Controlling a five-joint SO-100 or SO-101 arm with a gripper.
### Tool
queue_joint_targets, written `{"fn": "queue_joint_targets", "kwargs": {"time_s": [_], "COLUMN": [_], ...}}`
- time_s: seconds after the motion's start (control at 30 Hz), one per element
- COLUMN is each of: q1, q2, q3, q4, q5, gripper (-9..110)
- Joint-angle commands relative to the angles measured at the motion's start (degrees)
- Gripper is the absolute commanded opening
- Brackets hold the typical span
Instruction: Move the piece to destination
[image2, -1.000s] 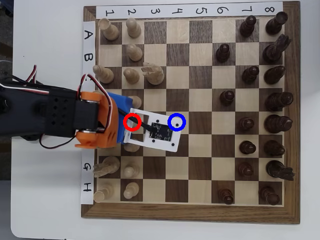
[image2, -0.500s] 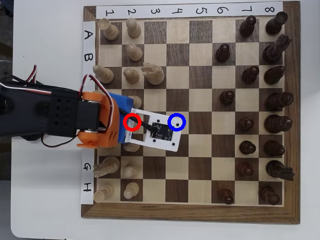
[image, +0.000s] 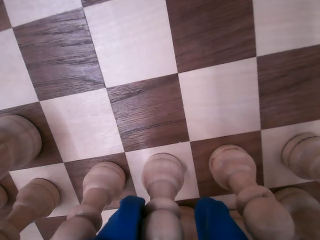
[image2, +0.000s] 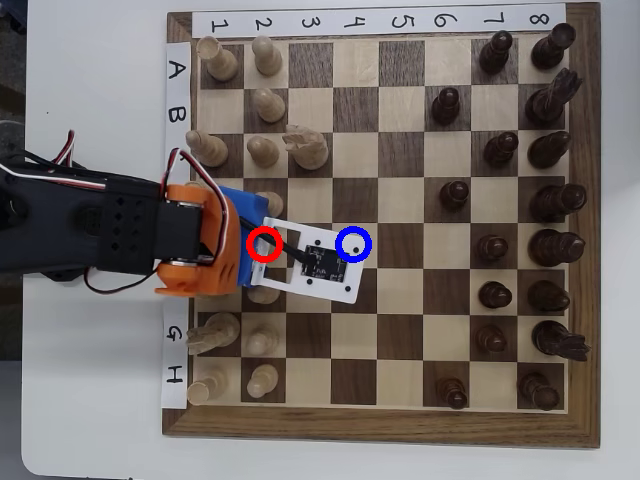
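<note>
Board (image2: 585, 240) first: your arm (image2: 80, 235) reaches in from the left in the overhead view, over the red ring (image2: 264, 245). Your gripper (image: 167, 220) has its blue fingers (image: 125, 217) flanking the pawn (image: 162, 192), whether clamped I cannot tell. You are at the grasp; next, lift clear of neighbouring pieces and carry to the blue ring (image2: 354, 244).

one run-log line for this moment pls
phase: grasp | claw: blue fingers either side of pale pawn, contact unclear | pawn: upright on board | blue-ring square: half hidden by wrist camera board

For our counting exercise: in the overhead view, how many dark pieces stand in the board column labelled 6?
3: one dark piece in row B, another two rows lower, and a third in row H. None seems hidden in that column.
</note>
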Motion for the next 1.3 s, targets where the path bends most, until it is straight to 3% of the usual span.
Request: {"fn": "queue_joint_targets", "kwargs": {"time_s": [0.0,0.53,0.77,1.27], "q1": [-0.7,-0.53,-0.18,1.41], "q2": [0.09,-0.7,-0.79,1.76], "q3": [-0.79,-1.85,-1.85,-5.27], "q4": [-1.93,-2.9,-2.11,1.05], "q5": [18.19,17.93,18.72,17.49], "gripper": [14,9,0,0]}}
